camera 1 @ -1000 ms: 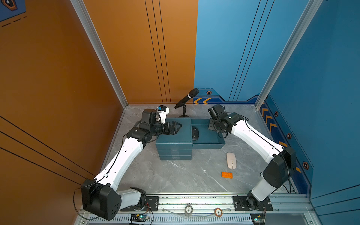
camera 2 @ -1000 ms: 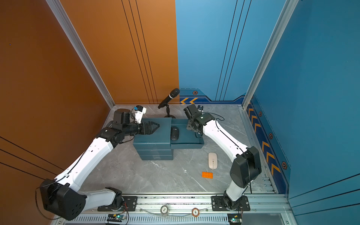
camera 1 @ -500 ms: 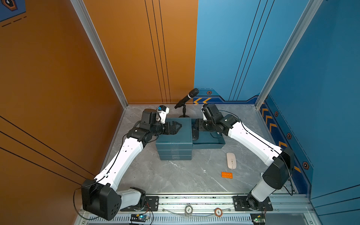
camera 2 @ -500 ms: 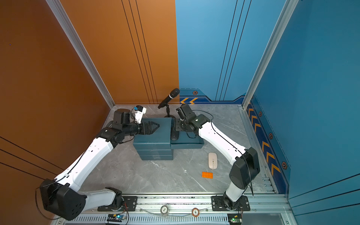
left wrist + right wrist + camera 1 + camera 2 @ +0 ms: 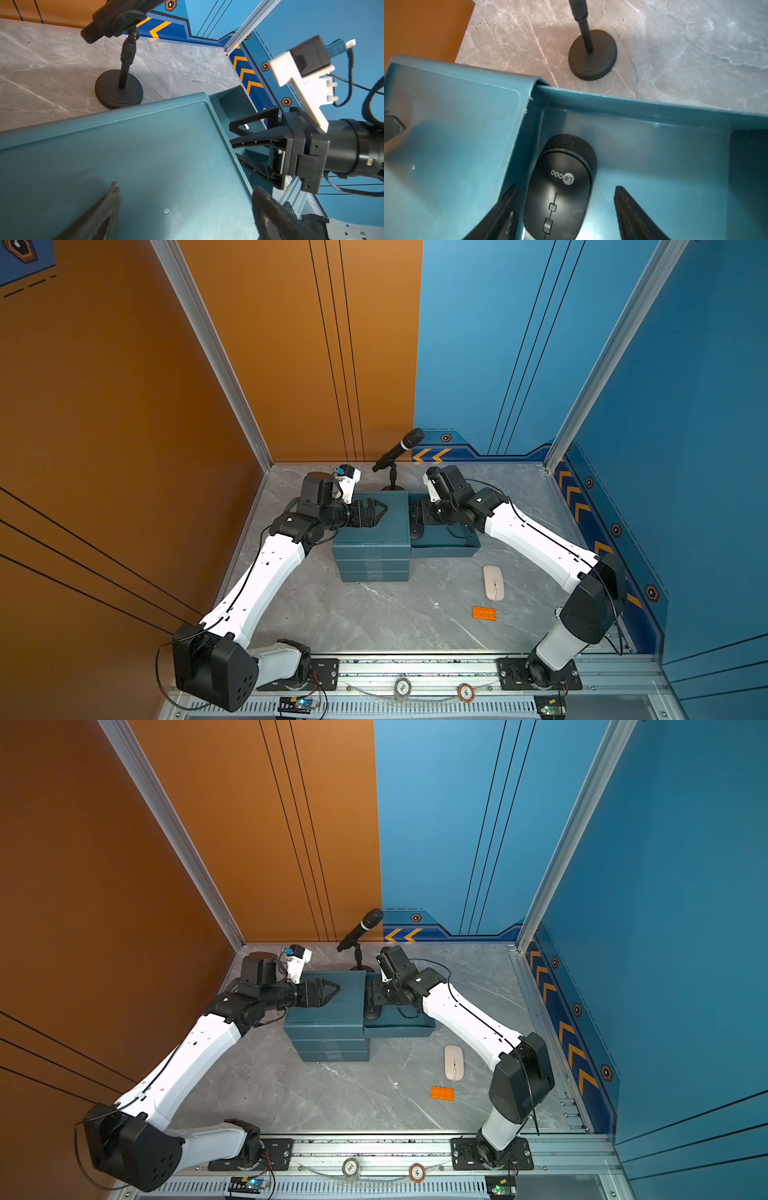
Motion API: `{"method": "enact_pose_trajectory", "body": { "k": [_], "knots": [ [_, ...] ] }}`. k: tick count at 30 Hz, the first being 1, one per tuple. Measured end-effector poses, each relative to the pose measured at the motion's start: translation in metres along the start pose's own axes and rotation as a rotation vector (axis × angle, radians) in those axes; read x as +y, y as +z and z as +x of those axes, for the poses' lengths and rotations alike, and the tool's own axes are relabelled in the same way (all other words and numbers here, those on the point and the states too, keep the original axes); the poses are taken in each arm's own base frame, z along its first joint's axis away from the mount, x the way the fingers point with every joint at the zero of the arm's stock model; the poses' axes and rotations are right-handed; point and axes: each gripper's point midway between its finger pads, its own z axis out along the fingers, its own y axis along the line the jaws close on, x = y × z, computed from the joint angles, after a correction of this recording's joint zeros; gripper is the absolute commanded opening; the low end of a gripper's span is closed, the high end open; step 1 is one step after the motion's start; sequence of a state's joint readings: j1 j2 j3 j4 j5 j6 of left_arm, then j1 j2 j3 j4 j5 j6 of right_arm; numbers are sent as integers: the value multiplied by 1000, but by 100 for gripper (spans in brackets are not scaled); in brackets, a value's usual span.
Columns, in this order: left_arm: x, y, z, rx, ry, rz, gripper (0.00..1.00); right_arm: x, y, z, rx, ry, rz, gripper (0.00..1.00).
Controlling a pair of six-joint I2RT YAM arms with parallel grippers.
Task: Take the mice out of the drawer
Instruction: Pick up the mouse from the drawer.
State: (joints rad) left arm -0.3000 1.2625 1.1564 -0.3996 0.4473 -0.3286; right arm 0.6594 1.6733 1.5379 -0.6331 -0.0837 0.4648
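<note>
black mouse inside open drawer, at its inner end. right fingers wide, astride it, no grip yet. left fingers wide, empty, beside drawer. cream mouse outside drawer, on worktop. step: grasp. next probably needs lowering, closing, lifting over drawer wall.

Reaches up and inward with the left arm from its base, turning at the black wrist joints directly behind the left tool. Holds that tool slanting downward, rolled so the wrist camera sits on its far flank. Shows its fingers set wide apart in the left wrist view. Mirrors the pose with the right arm, sloping down toward the right tool. Points both tools at each other, tips near but apart. Holds the right tool's fingers clearly parted.
</note>
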Motion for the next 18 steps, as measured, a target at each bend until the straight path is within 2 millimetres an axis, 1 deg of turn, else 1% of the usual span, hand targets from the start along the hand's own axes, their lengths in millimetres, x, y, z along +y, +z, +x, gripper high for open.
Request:
{"method": "enact_pose_trajectory", "body": {
  "k": [4,11,18],
  "knots": [
    [0,0,0,2,-1,-1,98,0,3,2,9,-5,1,67],
    [0,0,0,1,-1,-1,98,-5,21,11,51,-4,23,67],
    [0,0,0,1,-1,-2,98,-10,23,11,44,-7,50,65]
  ]
}}
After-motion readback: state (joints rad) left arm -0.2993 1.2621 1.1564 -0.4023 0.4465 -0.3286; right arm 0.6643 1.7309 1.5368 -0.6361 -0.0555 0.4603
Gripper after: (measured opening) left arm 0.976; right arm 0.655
